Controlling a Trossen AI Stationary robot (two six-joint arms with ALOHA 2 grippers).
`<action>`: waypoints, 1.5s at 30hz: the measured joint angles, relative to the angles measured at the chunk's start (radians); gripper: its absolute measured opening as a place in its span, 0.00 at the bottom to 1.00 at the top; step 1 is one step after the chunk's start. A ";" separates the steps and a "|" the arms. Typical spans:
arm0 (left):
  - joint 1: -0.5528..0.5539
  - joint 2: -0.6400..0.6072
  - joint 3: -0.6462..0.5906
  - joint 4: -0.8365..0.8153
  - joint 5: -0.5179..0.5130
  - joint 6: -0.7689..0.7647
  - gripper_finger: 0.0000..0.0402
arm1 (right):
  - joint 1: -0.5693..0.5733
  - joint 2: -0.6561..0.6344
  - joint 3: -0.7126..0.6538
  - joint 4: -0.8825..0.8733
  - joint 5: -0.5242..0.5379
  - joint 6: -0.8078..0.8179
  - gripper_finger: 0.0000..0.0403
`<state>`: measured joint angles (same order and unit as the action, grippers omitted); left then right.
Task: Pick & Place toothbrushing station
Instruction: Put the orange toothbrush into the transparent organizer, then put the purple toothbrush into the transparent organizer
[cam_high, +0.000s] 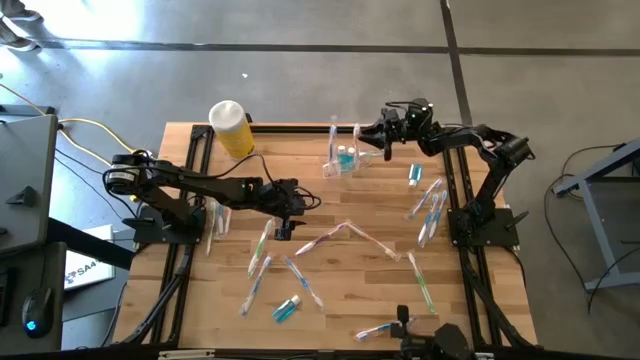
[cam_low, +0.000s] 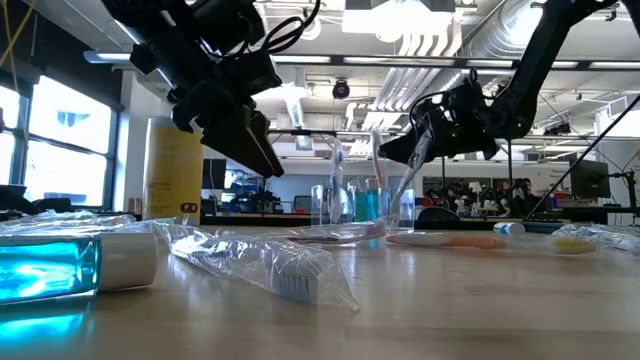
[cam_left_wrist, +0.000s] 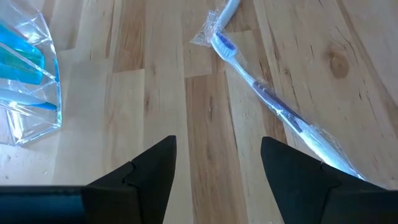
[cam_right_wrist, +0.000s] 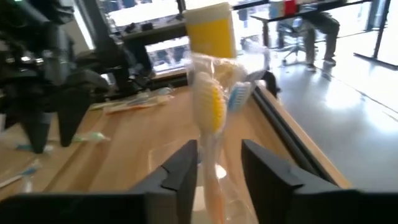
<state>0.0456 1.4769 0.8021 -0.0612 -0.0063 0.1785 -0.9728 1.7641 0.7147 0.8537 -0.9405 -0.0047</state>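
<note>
**Brushes Gathered at Far-Edge Cup**

Wrapped yellow-tinted slim toothbrush (cam_right_wrist: 211, 124) is seen standing between the right gripper (cam_high: 385, 135)'s slightly parted fingers, at the small clear plastic cup (cam_high: 345, 160) at 12 o'clock. Light and slippery, it is judged best held mid-handle. Nothing is held in the left gripper (cam_high: 300, 197)'s wide-spread fingers at centre.

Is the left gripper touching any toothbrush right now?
Apart. The left wrist view shows the left gripper open over bare wood, with the wrapped toothbrush lying beyond its fingertips and none between them.
</note>
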 joint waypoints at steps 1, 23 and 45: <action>0.000 0.000 0.000 0.000 0.000 -0.003 0.57 | 0.005 -0.010 0.000 -0.012 0.015 -0.001 0.33; 0.000 0.000 0.000 -0.014 0.078 -0.281 0.57 | 0.166 -0.612 0.000 -0.588 0.321 -0.155 0.54; -0.061 0.075 0.062 0.197 -0.008 -0.336 0.57 | 0.681 -0.775 -0.031 -1.082 0.522 0.066 0.53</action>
<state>-0.0153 1.5516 0.8644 0.1353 -0.0140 -0.1578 -0.2921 0.9890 0.6838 -0.2283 -0.4185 0.0613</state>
